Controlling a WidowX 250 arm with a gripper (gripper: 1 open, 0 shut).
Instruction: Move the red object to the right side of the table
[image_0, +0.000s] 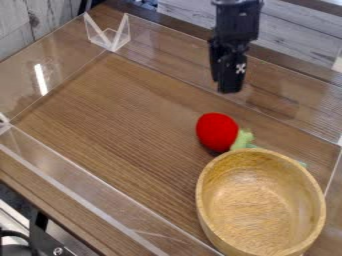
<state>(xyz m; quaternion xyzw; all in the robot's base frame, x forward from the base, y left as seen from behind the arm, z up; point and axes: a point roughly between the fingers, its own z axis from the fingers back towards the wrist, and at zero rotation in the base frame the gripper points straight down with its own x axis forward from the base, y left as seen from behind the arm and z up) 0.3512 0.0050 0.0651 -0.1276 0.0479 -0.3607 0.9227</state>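
Just beside wooden bowl (262, 203): red object (217, 131).

The red object (218, 131) lies on the table (120, 120) just beyond the far rim of the wooden bowl (261, 205), its green tuft toward the bowl and close to the green cloth piece (249, 146) that shows at that same rim. The gripper (230, 80) hangs well beyond the bowl, above and apart from the red object, pointing down with nothing in it. Low clear acrylic walls (54, 160) edge the table to the bowl's left and behind it.
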